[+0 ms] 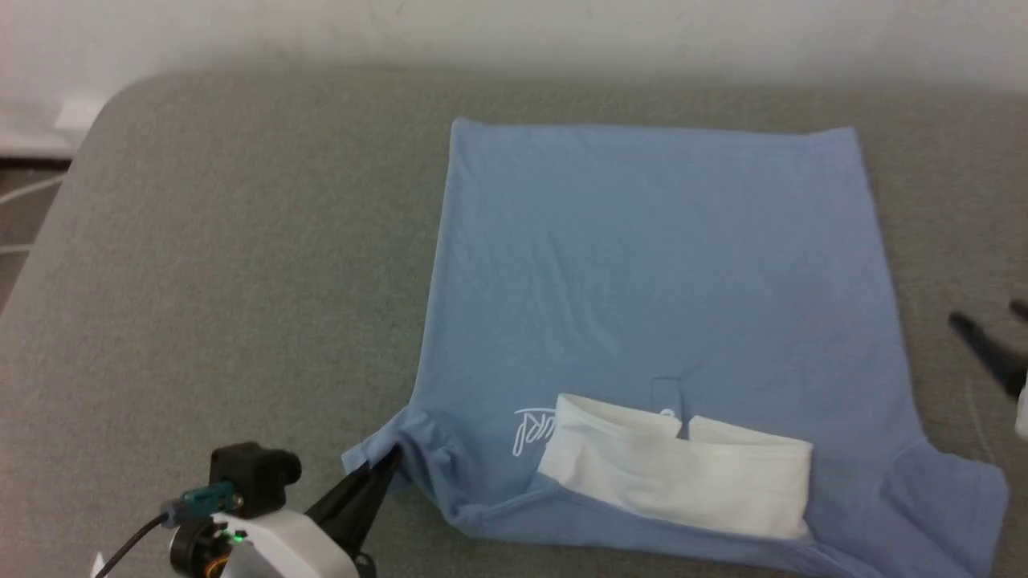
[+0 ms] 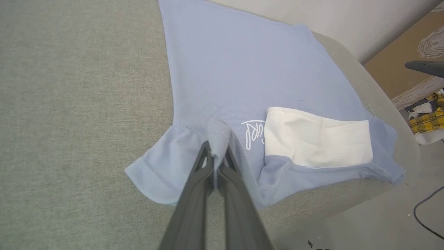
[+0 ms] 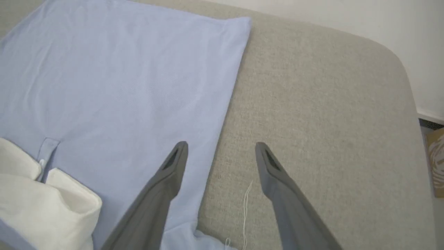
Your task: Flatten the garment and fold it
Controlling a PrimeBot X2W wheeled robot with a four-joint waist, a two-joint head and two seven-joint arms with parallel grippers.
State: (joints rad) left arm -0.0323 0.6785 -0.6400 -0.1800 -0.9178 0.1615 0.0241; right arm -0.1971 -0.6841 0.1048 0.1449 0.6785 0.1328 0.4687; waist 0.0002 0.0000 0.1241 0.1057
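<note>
The shirt (image 1: 658, 265) lies spread on the grey desk (image 1: 241, 281), chest up, with its white collar (image 1: 683, 466) nearest the robot and the hem on the far side of the collar. The body is mostly smooth. The untidy part is the left sleeve (image 2: 156, 173), out beyond the logo (image 1: 534, 429) from the collar, which is puckered and half curled. The left gripper (image 2: 216, 154) is closed tight on a raised ridge of cloth at that sleeve's shoulder seam, just beside the logo. The right gripper (image 3: 222, 152) hangs with its fingers wide apart and nothing between them. It is well off to the other side of the collar, one finger over the shirt's side edge and the other over bare desk. The step in hand looks like flattening that sleeve. To do it well, the left gripper should probably draw the pinched ridge straight outward from the collar, keeping low so the cloth slides rather than lifts, and let go only once the pucker has run out. A one-sided pull may drag the whole shirt and skew the collar. The right gripper would therefore do well to come down on the right sleeve (image 1: 956, 498) and hold it. The shoulder line sits near the desk's front edge, so any pull toward the robot risks cloth slipping over it.
</note>
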